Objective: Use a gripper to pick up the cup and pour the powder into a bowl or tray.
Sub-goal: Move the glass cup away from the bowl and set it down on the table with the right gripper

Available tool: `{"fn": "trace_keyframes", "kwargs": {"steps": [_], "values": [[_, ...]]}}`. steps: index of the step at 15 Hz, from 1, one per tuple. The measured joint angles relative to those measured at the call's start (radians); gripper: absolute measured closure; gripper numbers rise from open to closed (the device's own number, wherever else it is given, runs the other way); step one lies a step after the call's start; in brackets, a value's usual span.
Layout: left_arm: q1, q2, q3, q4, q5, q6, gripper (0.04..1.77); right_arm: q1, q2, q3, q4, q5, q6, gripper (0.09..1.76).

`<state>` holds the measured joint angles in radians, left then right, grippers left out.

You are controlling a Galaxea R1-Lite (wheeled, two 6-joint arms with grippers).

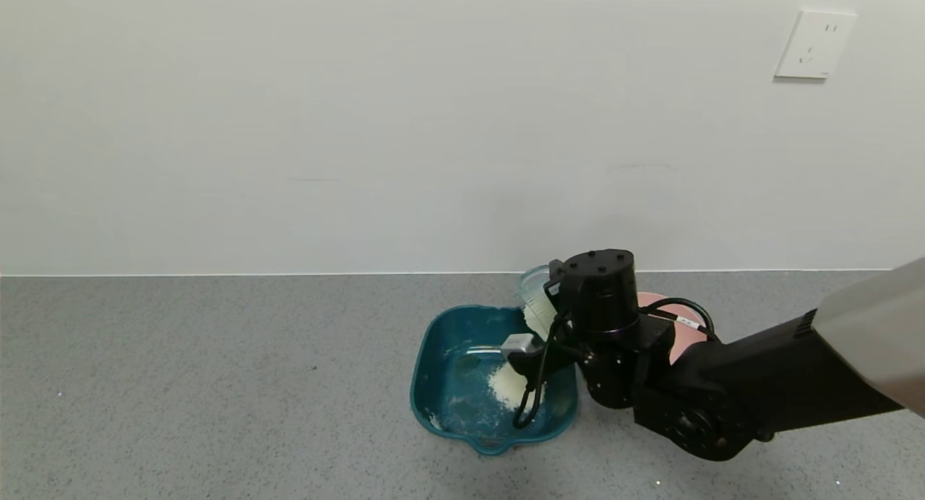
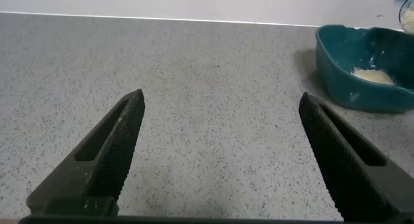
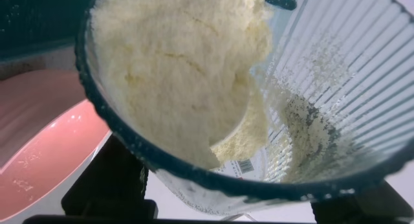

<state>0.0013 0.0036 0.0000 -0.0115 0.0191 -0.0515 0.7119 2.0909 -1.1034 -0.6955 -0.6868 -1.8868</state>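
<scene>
My right gripper (image 1: 551,306) is shut on the cup (image 1: 535,300), a pale ribbed tumbler held tilted over the back right edge of the dark teal basin (image 1: 428,363). A heap of white powder (image 1: 504,388) lies in the basin. In the right wrist view the cup (image 3: 336,81) fills the picture, with cream powder (image 3: 174,75) piled toward its rim. Black fingers (image 3: 107,185) flank it. My left gripper (image 2: 221,98) is open and empty over bare table. The basin (image 2: 349,88) and its powder (image 2: 372,75) lie beyond it. The cup's edge (image 2: 406,10) shows above them.
A round pink bowl (image 1: 683,341) sits on the grey speckled table behind my right arm, right of the basin; it also shows in the right wrist view (image 3: 39,166). A white wall with a socket (image 1: 815,45) stands behind the table's far edge.
</scene>
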Motion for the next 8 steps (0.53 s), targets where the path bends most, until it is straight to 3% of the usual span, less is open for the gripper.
{"fn": "trace_keyframes", "kwargs": {"steps": [8], "values": [[0.0,0.0,0.0,0.0,0.0,0.0,0.09,-0.008,0.0,0.022,-0.043,0.008,-0.001,0.5]]}}
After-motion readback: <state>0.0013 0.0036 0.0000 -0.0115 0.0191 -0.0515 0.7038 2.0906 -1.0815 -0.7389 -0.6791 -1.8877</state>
